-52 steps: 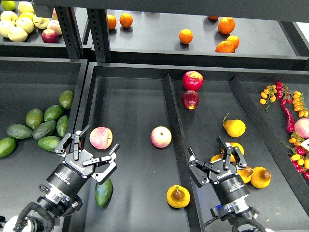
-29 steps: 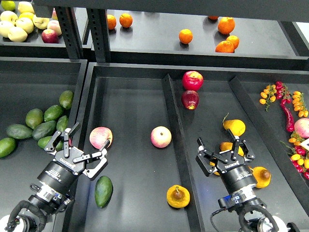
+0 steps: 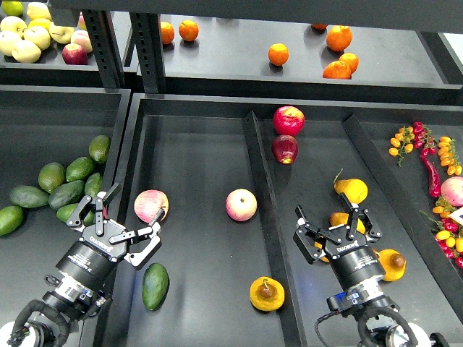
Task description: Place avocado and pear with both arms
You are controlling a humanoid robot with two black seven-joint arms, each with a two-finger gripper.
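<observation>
Hovering wide open and empty, the left gripper [image 3: 114, 226] has the avocado [image 3: 155, 286] just below-right; the right gripper [image 3: 337, 229] (likewise spread, empty) has the pear [image 3: 267, 293] below-left.

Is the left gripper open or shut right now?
Open. The left gripper has its fingers spread apart with nothing between them, above the avocado.

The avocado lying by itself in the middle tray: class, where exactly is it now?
In the head view, the avocado lies at the tray's near-left corner, just right of the left tool and below a pink apple.
</observation>
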